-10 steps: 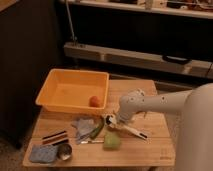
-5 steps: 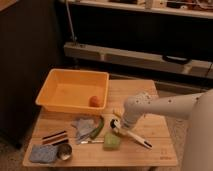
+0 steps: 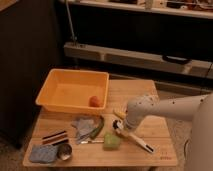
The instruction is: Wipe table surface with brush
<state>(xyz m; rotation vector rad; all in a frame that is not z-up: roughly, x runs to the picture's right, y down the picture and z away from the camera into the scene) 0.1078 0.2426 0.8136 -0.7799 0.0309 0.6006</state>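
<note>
Low over the right half of the table, the robot's two-finger gripper (image 3: 119, 125) hangs at the end of a bulky white arm (image 3: 165, 107) that reaches in from the right edge of the view. It sits at the dark-headed end of the slim white-handled dish brush (image 3: 136, 140), clenched on it. The brush is held slantwise over the light tan wooden tabletop of joined planks (image 3: 145, 92), its handle running down and to the right toward the front edge. Just left of the brush head rests a pale green sponge block (image 3: 111, 141), and beside that a small metal utensil with a dark handle (image 3: 91, 142) lies flat. A crumpled grey cloth (image 3: 83, 126) sits further left with a curved green vegetable-like item (image 3: 98, 128) along its right side. Near the front left corner are a blue-grey scouring pad (image 3: 41, 153), a small round metal cup (image 3: 64, 152) touching it, and two dark bars (image 3: 55, 137) above them. At the back left stands a yellow rectangular plastic bin (image 3: 50, 87), holding a small orange ball (image 3: 94, 101) in its right corner.
</note>
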